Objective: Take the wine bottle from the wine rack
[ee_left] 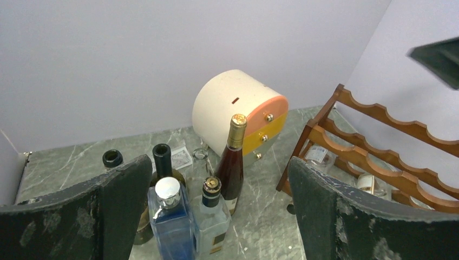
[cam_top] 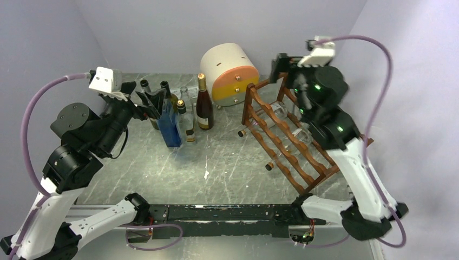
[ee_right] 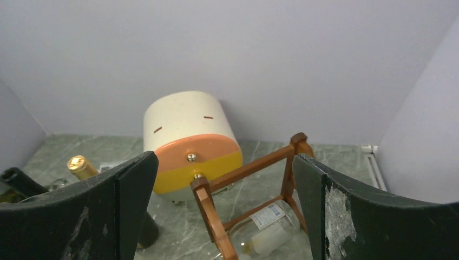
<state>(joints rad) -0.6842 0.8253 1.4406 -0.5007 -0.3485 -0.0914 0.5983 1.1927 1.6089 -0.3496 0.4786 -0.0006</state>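
Reddish-brown wine rack (cam_top: 289,157) on a grey-green desk (cam_top: 216,162) veined in white. Cream drum box (cam_top: 227,62), face orange over yellow. One deep-blue bottle (cam_top: 172,129), one dark bottle (cam_top: 204,108) capped in gold, and a clear wine bottle (ee_right: 262,233) with a white label.

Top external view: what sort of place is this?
Most likely a robot test cell, not a home: plain lilac walls enclose a marbled table, and two robot arms are bolted at its near edge.

Clear wine bottle (ee_right: 263,232) flat in wine rack (cam_top: 291,154)
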